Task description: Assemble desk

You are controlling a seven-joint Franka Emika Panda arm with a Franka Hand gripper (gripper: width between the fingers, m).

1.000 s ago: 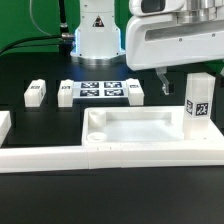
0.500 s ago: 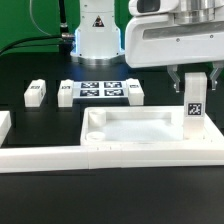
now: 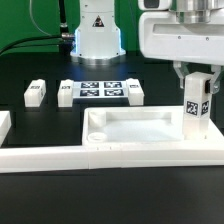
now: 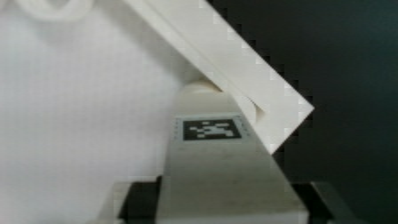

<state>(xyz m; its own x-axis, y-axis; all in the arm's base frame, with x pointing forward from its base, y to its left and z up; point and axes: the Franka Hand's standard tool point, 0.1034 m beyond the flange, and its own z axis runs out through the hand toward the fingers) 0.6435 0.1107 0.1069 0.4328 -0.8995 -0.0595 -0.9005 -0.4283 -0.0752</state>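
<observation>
My gripper (image 3: 196, 84) is shut on an upright white leg block (image 3: 196, 108) with a black-and-white tag, at the right end of the desk tabletop (image 3: 150, 137), a white rimmed tray. The block's lower end sits at the tray's right rim; I cannot tell whether it touches. In the wrist view the tagged leg block (image 4: 224, 160) fills the gap between the dark fingers (image 4: 143, 200) of the gripper (image 4: 226, 205), over the white tabletop (image 4: 80, 110) near its corner. Three more leg blocks (image 3: 36, 92) (image 3: 135, 92) lie on the black table behind the tray.
The marker board (image 3: 98, 92) lies flat between two of the loose leg blocks. A long white border rail (image 3: 60, 158) runs along the front of the tray. The robot's base (image 3: 95, 35) stands at the back, with a green wall behind it.
The gripper was already around the upright leg block, then its jaws closed on the block, and the hand shifted slightly right; the block still stands upright.
</observation>
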